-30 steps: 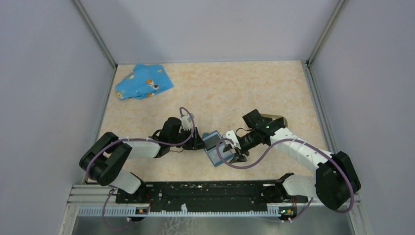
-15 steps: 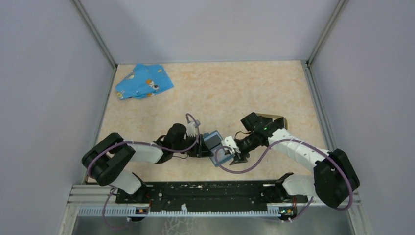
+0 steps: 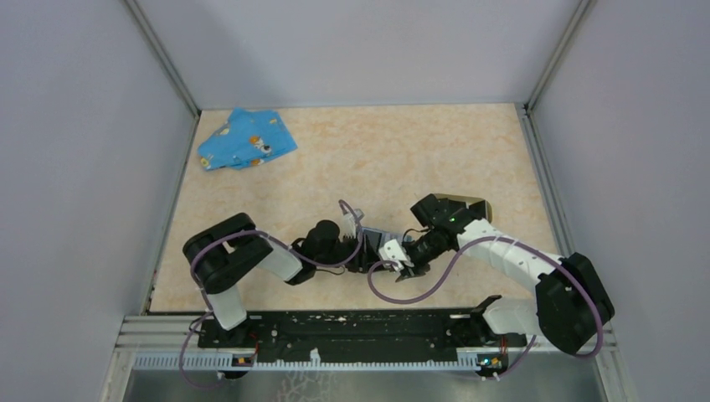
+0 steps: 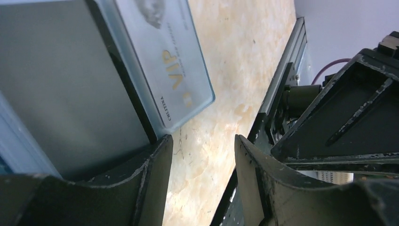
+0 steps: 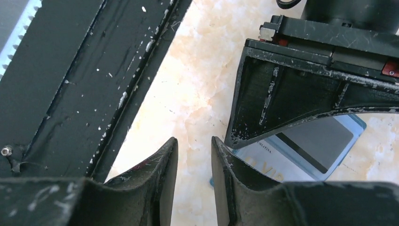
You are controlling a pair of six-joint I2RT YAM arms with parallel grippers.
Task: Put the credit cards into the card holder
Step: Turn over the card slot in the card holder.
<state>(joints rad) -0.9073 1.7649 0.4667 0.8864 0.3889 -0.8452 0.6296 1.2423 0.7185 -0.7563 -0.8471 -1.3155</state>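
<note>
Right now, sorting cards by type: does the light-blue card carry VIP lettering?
Yes, gold VIP lettering runs across the face of the light-blue card.

The pale blue card (image 4: 162,66) reads "VIP" in gold letters.

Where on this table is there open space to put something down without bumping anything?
The widest bare patch is the far half of the table, from the blue cloth across to the right wall. It is crowded near the middle front, where the left end effector and right end effector meet at the cards.
</note>
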